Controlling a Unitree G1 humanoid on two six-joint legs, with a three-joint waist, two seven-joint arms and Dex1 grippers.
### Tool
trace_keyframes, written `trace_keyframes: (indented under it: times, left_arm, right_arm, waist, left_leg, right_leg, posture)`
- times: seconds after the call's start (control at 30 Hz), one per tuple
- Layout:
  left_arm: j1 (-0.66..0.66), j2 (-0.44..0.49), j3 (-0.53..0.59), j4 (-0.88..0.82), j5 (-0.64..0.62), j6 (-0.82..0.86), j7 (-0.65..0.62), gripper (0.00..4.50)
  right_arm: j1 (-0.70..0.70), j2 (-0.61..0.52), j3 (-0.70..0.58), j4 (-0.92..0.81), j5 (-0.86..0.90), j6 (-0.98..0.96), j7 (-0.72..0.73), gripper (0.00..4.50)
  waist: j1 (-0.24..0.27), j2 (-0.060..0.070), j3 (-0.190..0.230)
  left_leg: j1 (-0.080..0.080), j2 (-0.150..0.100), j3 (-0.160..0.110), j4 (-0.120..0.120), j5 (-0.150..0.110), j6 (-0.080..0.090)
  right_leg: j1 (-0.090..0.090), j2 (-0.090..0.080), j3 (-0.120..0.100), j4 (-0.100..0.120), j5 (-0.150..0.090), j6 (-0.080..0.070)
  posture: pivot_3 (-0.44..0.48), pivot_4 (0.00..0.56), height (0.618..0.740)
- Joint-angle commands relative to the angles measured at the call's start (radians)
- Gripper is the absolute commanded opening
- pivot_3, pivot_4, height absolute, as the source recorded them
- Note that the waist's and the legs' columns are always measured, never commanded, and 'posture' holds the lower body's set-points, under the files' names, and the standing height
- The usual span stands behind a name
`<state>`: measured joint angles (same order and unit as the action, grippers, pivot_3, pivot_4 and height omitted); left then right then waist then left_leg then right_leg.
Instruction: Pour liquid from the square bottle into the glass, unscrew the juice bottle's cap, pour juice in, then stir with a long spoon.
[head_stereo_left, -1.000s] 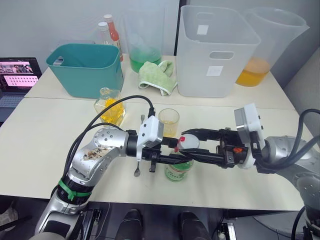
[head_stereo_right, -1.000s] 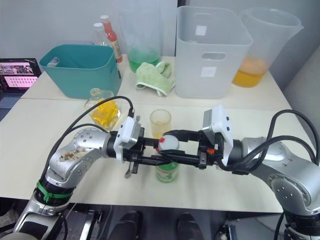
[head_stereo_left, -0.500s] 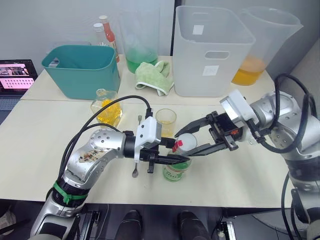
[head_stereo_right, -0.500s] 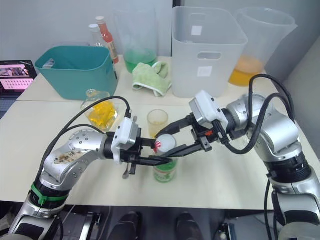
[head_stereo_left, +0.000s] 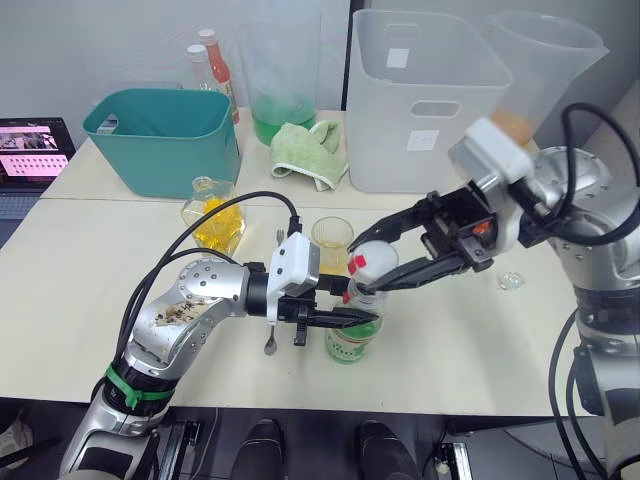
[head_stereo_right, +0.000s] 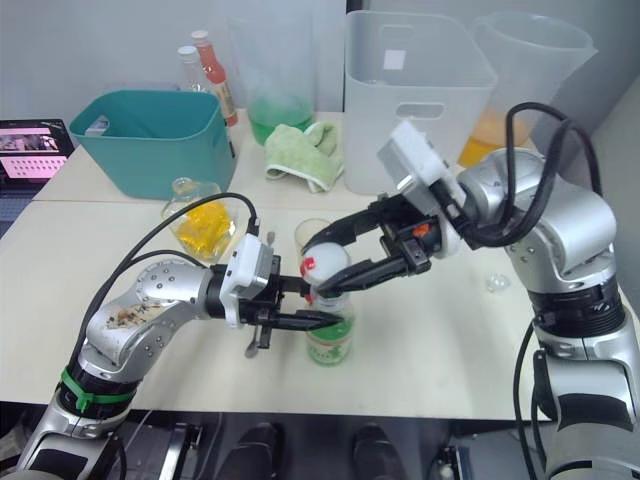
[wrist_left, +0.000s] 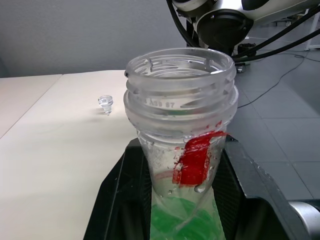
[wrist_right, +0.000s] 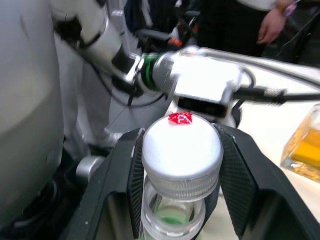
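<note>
- The slim clear plastic juice bottle (head_stereo_left: 356, 322) with the white-and-green label stands just below the middle of the left eye picture, on the pale counter (head_stereo_left: 90, 290).
- It stands straight up. Its long way runs up and down, and its open neck points up at the ceiling.
- The small round white cap (head_stereo_left: 374, 258) with a red mark sits just above the neck. In the left wrist picture the neck is bare and you can see its screw rings, so I think the cap is off or nearly off.
- The left hand (head_stereo_left: 345, 317) is clamped on the bottle's neck from the left side and keeps it steady.
- The right hand (head_stereo_left: 366, 263) comes in from the right, and its two black fingers are pressed on the sides of the cap.
- The step now is taking the cap off the juice bottle.
- Next, I think the cap should be lifted clear and put down. Then the bottle must be tipped over the small clear round glass (head_stereo_left: 333, 238).
- That glass stands just behind the bottle with a little yellow drink in it.
- The squat square glass bottle (head_stereo_left: 212, 213) of yellow drink is farther left.
- A thin metal long spoon (head_stereo_left: 274, 333) lies beside the left hand.
</note>
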<state>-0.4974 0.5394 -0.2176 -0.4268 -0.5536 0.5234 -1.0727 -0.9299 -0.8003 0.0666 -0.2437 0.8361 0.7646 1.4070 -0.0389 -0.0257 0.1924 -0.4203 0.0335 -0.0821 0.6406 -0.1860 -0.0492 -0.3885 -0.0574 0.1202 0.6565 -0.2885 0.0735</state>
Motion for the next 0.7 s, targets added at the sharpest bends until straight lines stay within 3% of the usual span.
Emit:
trace_keyframes:
  times: [0.03,0.27,0.7]
  left_arm:
    - [0.019,0.001,-0.019,-0.017,-0.001,-0.002,-0.005,1.24]
    - [0.024,-0.004,-0.014,-0.017,-0.006,-0.006,-0.003,1.24]
    - [0.042,0.013,0.037,0.009,-0.045,-0.009,-0.02,1.24]
  right_arm:
    - [0.003,-0.059,-0.133,0.023,0.036,0.055,-0.083,1.6]
    - [0.124,-0.101,-0.247,0.138,-0.104,-0.043,-0.236,1.6]
    - [0.354,-0.016,-0.309,0.308,-0.326,-0.224,-0.529,1.6]
  waist:
    - [0.001,0.0,0.0]
    - [-0.003,0.0,0.0]
    - [-0.006,0.0,0.0]
  left_leg:
    - [0.0,0.0,0.0,0.0,0.0,0.0]
    - [0.0,0.0,0.001,0.0,0.0,0.0]
    - [0.0,0.0,0.001,0.0,0.0,0.0]
  right_leg:
    - [0.0,0.0,0.0,0.0,0.0,0.0]
    - [0.0,0.0,0.0,0.0,0.0,0.0]
    - [0.0,0.0,0.001,0.0,0.0,0.0]
  posture:
    - [0.0,0.15,0.74]
    - [0.0,0.15,0.74]
    - [0.0,0.15,0.74]
